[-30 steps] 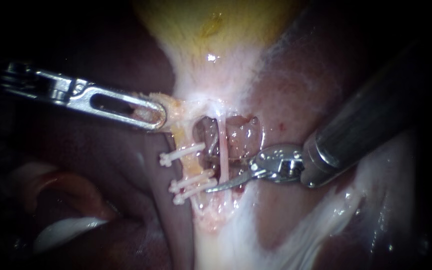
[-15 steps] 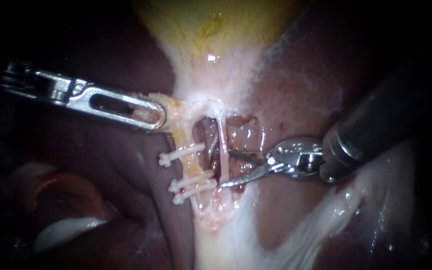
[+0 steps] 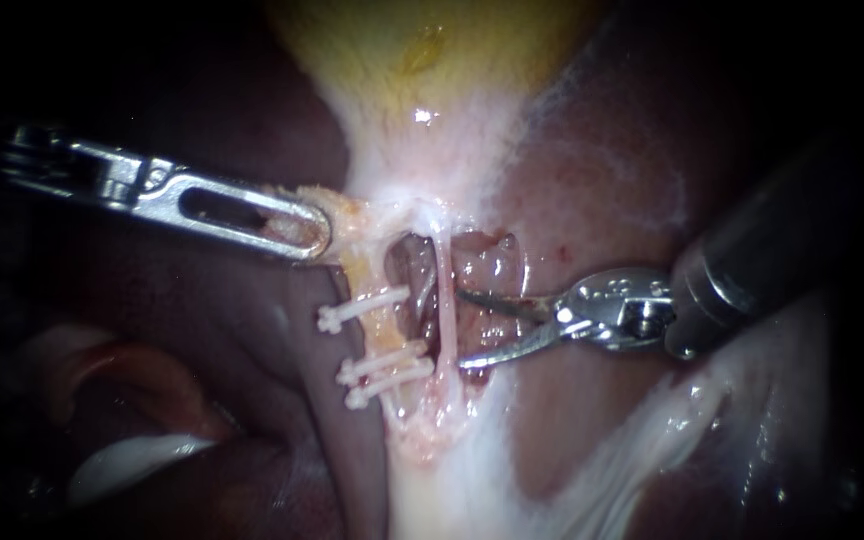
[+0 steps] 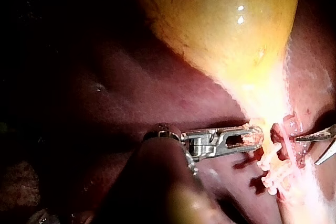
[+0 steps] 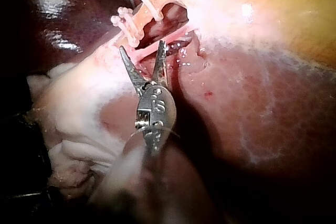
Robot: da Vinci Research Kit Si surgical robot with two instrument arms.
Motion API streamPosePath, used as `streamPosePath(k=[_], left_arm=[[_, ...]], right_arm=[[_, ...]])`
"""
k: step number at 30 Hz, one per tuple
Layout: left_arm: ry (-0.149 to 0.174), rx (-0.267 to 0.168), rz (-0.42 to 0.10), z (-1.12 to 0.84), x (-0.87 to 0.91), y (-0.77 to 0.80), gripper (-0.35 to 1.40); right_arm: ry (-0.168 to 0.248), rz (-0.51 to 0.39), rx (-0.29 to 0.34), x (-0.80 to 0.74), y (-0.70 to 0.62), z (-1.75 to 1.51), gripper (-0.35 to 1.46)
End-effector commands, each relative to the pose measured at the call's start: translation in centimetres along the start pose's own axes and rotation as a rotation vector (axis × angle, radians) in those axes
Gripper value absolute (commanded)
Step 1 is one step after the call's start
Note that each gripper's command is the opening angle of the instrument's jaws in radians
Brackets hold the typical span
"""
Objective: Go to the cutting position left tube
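Right instrument (image 3: 464,328) spread open beside the tubes, short of the clipped left tube (image 3: 384,335)
The left tube runs down from the gallbladder (image 3: 422,50), yellowish and crossed by three white clips (image 3: 377,303), with a thin pale right tube (image 3: 444,300) just beside it. The right instrument's curved blade tips sit just right of that thin tube, gripping nothing, apart from the left tube. The left instrument (image 3: 318,233) is clamped on yellowish tissue (image 3: 347,215) at the left tube's upper end

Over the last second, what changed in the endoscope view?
The right instrument drew back toward its shaft side, away from the clips, and its blades opened beside the pale tube. The left instrument stayed shut on tissue; the clips did not move.
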Motion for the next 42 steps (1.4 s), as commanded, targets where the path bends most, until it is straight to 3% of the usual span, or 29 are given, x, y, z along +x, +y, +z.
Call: streamPosePath(k=[1,16,30,37,42], left_arm=[[0.000,0.000,0.000,0.00,0.00,0.00,-0.35],[-0.001,-0.001,-0.001,0.00,0.01,-0.03,-0.35],[0.001,0.001,-0.001,0.01,0.01,-0.07,-0.35],[0.003,0.003,-0.002,0.03,0.01,-0.09,-0.35],[0.005,0.005,-0.002,0.03,0.01,-0.10,-0.35]], right_arm=[[0.001,0.000,0.000,0.00,-0.01,0.00,1.35],[-0.002,-0.003,0.006,-0.01,0.07,0.23,1.35],[-0.009,-0.013,0.095,-0.09,0.16,0.35,1.35],[0.024,-0.021,0.150,-0.09,0.17,0.40,1.35],[0.032,-0.019,0.156,-0.06,0.20,0.45,1.35]])
